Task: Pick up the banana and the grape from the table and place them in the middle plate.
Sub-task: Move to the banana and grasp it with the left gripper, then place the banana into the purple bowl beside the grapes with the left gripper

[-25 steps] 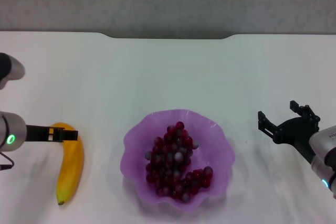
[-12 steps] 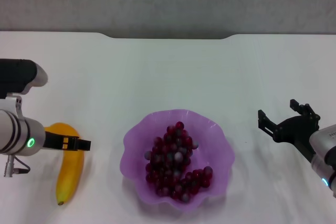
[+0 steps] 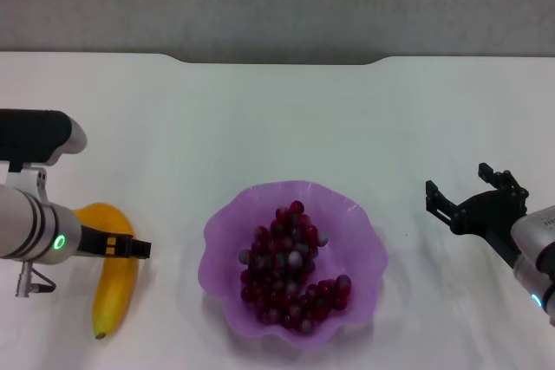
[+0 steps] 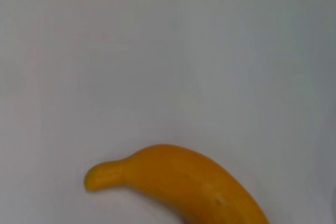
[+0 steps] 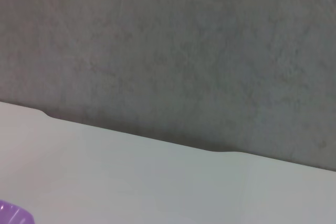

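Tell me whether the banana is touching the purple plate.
Apart. The head view shows a strip of bare white table between the banana and the scalloped rim of the middle plate.

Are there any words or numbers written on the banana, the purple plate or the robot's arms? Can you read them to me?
No words or numbers can be read anywhere.
Banana: plain yellow skin, no sticker.
Middle plate: plain purple, no writing.
Left gripper: just small yellow marks, and a green light ring sits on its arm; no letters.
Right gripper: black, no label showing.
Table: plain white.
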Robot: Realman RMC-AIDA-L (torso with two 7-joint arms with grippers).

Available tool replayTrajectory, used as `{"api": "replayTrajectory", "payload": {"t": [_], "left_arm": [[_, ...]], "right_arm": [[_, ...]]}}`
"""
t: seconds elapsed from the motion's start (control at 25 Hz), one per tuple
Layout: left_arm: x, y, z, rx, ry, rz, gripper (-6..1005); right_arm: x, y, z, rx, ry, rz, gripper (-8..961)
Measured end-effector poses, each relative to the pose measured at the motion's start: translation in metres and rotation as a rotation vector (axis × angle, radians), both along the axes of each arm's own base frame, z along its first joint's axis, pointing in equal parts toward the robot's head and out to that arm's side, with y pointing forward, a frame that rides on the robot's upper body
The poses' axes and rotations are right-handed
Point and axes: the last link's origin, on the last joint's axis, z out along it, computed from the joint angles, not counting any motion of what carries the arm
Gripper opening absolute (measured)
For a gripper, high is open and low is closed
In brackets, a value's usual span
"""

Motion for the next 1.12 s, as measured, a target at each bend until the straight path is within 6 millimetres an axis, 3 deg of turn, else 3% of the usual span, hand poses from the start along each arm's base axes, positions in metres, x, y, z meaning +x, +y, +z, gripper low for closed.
{"api": "replayTrajectory", "payload": {"t": [0.36, 1.0, 1.12], "left_arm": [[-0.0046, 0.001, -0.0043, -0.012, 0.004, 0.016, 890], [-0.0023, 0.0024, -0.0044, -0.007, 0.001, 0.006, 613], [0.0029, 0.0034, 0.0004, 0.012, -0.008, -0.017, 496]], "right_arm": [[-0.001, 0.0, -0.0005, 0.001, -0.016, 0.009, 900], [-0.0002, -0.0001, -0.0004, 0.002, -0.019, 0.007, 900], [0.0003, -0.0005, -0.0006, 0.0, -0.02, 0.005, 900]]}}
